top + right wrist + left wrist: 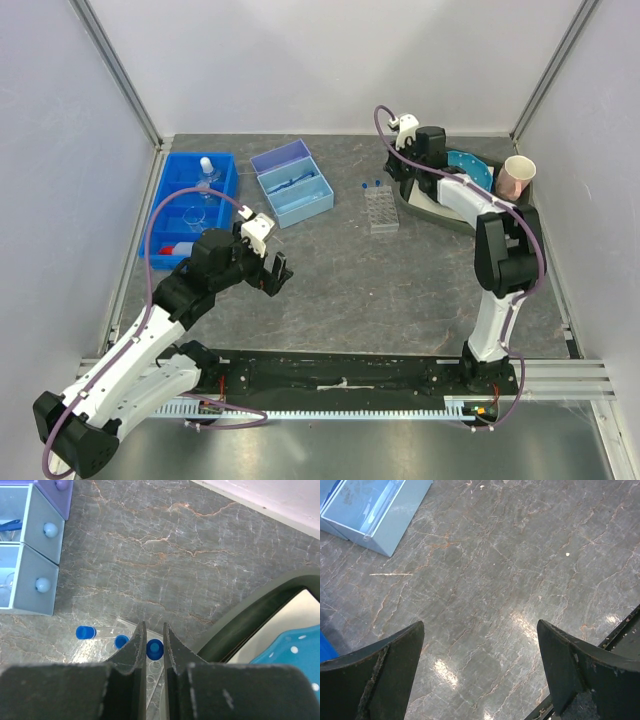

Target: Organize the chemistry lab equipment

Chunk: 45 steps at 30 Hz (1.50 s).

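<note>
My right gripper (154, 626) is shut on a blue-capped clear tube (155, 649), held just above the clear tube rack (381, 208) at the back of the table. Two more blue-capped tubes (86, 632) (121, 641) are at the rack's far end, both standing upright. In the top view the gripper (397, 168) hides the held tube. My left gripper (272, 272) hangs open over bare table, with nothing between its fingers (395, 655). The white squeeze bottle (207, 168) and clear glass flasks (195, 212) sit in the blue bin (228, 160).
A light-blue and purple drawer box (293, 183) stands open between the bin and the rack. A dark tray (440, 212) at the back right holds a blue white-dotted disc (472, 167). A mug stands beside it. Walls enclose three sides.
</note>
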Each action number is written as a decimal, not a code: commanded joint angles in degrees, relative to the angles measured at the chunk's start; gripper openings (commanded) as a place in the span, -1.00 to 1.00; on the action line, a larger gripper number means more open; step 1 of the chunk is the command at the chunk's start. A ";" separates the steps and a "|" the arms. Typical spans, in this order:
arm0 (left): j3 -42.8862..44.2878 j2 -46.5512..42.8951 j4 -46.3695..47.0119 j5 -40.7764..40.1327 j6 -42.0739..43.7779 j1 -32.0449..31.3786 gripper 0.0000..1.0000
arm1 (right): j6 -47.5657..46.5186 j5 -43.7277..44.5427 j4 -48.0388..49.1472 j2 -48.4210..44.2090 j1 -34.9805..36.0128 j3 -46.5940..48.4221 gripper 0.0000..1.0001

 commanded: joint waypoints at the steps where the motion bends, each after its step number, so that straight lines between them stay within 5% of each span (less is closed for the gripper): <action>1: 0.00 -1.03 1.71 -1.67 2.33 -0.02 0.99 | -0.09 -0.50 -0.49 2.70 0.21 4.30 -0.79; 31: -0.35 -0.77 1.80 -0.44 3.03 -0.02 0.99 | -0.61 -0.60 -1.10 3.58 0.30 1.49 -0.78; 45: -0.35 -0.06 1.80 -0.35 3.21 -0.02 0.99 | -0.36 -4.19 -3.12 4.81 0.30 3.25 -0.52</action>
